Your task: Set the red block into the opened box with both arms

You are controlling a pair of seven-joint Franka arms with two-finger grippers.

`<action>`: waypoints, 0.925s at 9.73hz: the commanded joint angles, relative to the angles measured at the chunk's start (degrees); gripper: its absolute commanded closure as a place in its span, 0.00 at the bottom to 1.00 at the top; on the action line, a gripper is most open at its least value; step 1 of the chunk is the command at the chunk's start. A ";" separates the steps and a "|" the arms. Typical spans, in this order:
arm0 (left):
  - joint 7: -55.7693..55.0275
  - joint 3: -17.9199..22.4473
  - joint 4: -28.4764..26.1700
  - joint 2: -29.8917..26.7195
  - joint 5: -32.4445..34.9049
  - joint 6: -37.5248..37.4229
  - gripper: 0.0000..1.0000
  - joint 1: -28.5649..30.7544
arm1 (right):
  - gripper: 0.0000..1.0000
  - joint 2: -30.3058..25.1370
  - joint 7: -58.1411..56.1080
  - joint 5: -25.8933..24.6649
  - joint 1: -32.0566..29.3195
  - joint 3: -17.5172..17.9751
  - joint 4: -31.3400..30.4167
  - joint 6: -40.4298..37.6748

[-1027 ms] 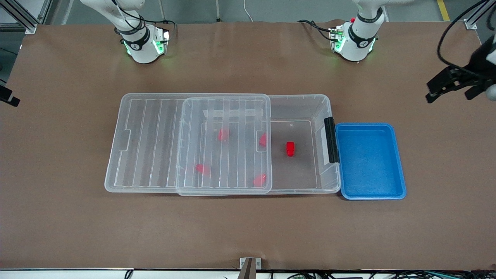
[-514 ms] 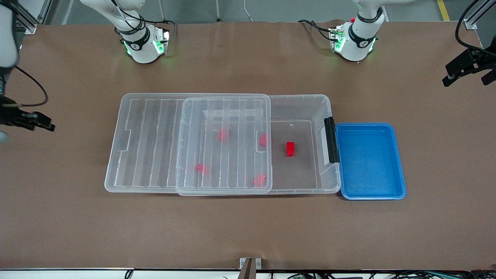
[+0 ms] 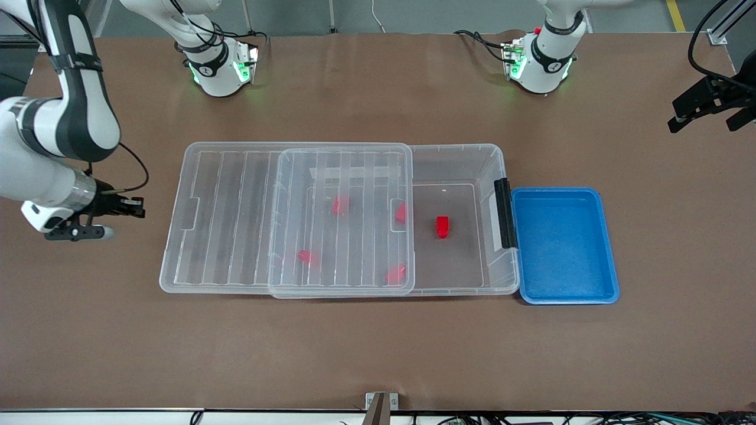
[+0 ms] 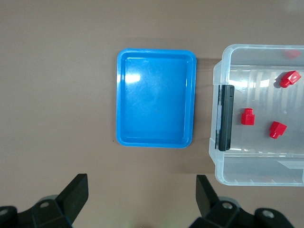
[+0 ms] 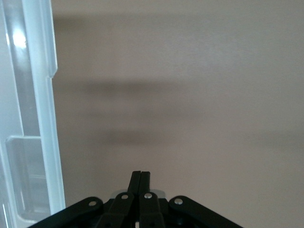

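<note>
The clear box lies mid-table with its ribbed lid slid toward the right arm's end, so the part by the black latch is uncovered. One red block rests on the box floor there, and several more show through the lid. My right gripper is shut on nothing, low over the table just off the lid's short end; its fingers are pressed together. My left gripper is open and empty, high over the left arm's end of the table. In its wrist view the gripper looks down on the box and red blocks.
A blue tray with nothing in it sits against the latch end of the box, toward the left arm's end; it shows as well in the left wrist view. Brown table surface surrounds everything. The bases of two other arms stand along the edge farthest from the front camera.
My right arm has swung in from the view's edge to just off the lid's end, and its fingers have closed. The left gripper has drawn back toward the view's edge.
</note>
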 commanded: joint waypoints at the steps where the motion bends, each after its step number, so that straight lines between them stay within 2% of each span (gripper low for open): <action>1: 0.33 0.19 -1.51 0.05 -1.05 0.08 0.00 0.03 | 1.00 0.33 -0.66 1.12 -0.18 1.11 -0.33 0.55; 3: 0.24 0.10 -1.42 0.32 -0.87 0.08 0.00 -0.06 | 1.00 0.51 -0.05 1.73 -0.18 2.52 -0.33 0.37; 5: 0.33 0.10 -1.51 0.41 -0.78 0.08 0.00 0.11 | 1.00 0.60 -0.05 5.33 -0.01 3.14 -0.15 0.02; 9: 0.24 0.01 -1.42 0.49 -0.61 0.08 0.00 -0.15 | 1.00 0.60 5.82 7.70 -0.18 8.49 0.55 -0.42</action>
